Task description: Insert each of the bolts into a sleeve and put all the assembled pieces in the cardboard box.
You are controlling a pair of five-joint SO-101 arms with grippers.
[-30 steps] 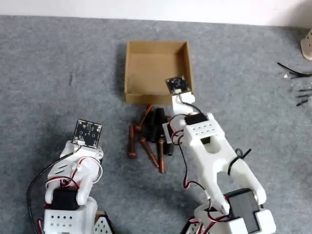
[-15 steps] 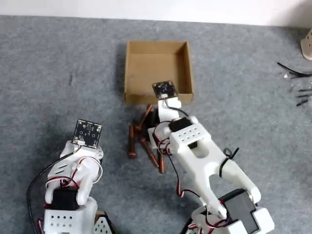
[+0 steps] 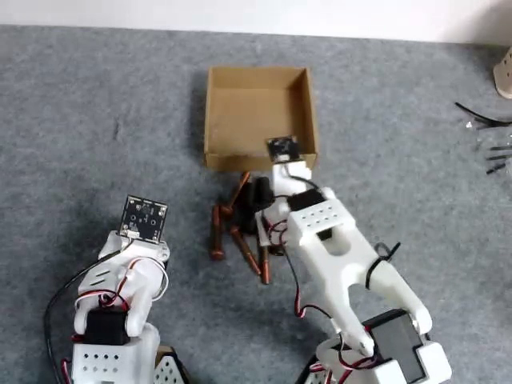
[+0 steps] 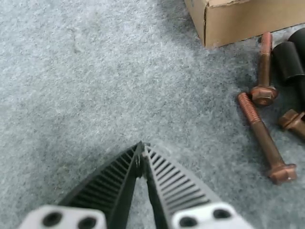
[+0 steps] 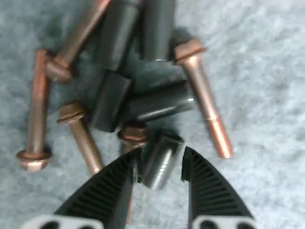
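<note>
Right hand (image 5: 162, 153) open astride sleeve (image 5: 158, 168) at pile (image 5: 114, 98) edge, cardboard box (image 3: 207, 112) near.

A grey felt mat (image 3: 88, 104) covers the table, with a white strip (image 3: 240, 12) along the mat's far edge, a few thin black pieces (image 3: 490, 121) scattered on the mat near its right edge, and a pale rounded object (image 3: 505, 74) farther back at that same edge.

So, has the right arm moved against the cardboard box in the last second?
Yes. The right arm swung left along the front wall of the cardboard box, then partly back right.
</note>
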